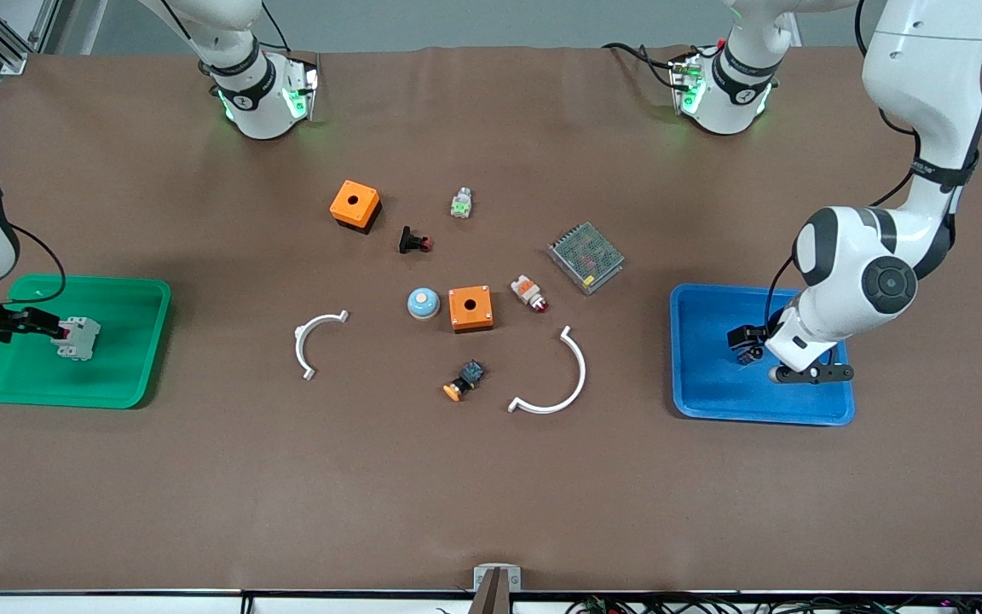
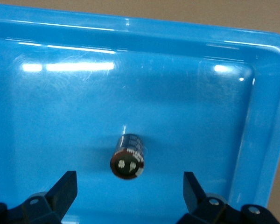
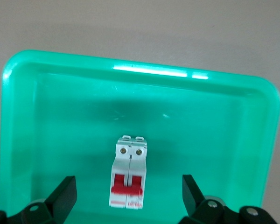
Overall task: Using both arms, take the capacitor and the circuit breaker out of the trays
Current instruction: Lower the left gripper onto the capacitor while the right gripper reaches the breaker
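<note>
The capacitor (image 1: 745, 357) is a tiny dark cylinder standing on end in the blue tray (image 1: 704, 401) at the left arm's end of the table. In the left wrist view the capacitor (image 2: 127, 157) shows its dark end on the tray floor (image 2: 46, 121). My left gripper (image 1: 747, 343) (image 2: 129, 193) is open just over it, one finger on each side and not touching. The white-grey breaker (image 1: 77, 338) with red levers lies in the green tray (image 1: 124, 298) at the right arm's end. My right gripper (image 1: 41, 327) (image 3: 128, 193) is open over the breaker (image 3: 128, 179), apart from it.
Mid-table lie two orange boxes (image 1: 355, 205) (image 1: 470, 308), a black push button (image 1: 413, 241), a white-green part (image 1: 460, 204), a mesh-topped box (image 1: 586, 257), a white-orange part (image 1: 529, 292), a blue dome (image 1: 424, 303), a blue-black orange-capped part (image 1: 464, 380) and two white arcs (image 1: 317, 341) (image 1: 555, 379).
</note>
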Motion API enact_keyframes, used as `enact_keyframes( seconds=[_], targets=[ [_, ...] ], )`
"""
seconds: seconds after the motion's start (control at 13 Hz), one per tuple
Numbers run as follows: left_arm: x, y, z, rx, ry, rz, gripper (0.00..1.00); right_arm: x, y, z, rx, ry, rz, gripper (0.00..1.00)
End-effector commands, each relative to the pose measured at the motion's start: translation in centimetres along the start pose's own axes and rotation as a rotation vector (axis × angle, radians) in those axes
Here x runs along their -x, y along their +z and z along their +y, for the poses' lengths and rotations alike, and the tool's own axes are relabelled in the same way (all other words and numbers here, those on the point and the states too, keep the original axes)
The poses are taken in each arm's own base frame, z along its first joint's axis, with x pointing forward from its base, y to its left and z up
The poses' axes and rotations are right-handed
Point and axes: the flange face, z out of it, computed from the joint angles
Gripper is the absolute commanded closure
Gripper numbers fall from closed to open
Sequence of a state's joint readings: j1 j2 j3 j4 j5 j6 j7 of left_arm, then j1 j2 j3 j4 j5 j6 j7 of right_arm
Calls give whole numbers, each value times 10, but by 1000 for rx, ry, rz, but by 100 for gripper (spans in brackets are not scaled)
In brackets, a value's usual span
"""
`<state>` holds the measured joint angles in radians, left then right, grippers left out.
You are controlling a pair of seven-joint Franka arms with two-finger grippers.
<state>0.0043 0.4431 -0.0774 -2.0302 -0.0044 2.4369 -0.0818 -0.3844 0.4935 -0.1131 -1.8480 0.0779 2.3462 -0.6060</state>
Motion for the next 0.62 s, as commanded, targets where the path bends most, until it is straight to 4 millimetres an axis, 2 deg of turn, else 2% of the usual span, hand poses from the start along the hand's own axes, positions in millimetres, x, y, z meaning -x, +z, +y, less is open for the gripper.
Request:
enact_keyframes(
  seconds=[0.0, 0.08, 0.23, 0.38, 0.54],
  targets=[
    [-11, 9, -1, -20, 36, 18, 0, -4, 9, 0, -22, -9, 16, 0],
    [-14, 11, -1, -21, 36, 18, 1, -3, 19, 0, -26, -24, 8, 0],
    [-11, 19, -1, -23, 37, 3, 14, -1, 33, 3, -12, -43, 20, 0],
    [-11, 21, -1, -21, 35, 0, 32, 3, 47, 6, -15, -42, 10, 0],
    [-11, 21, -1, -23, 37, 0, 50, 6, 54, 9, -20, -36, 1, 3]
  ],
)
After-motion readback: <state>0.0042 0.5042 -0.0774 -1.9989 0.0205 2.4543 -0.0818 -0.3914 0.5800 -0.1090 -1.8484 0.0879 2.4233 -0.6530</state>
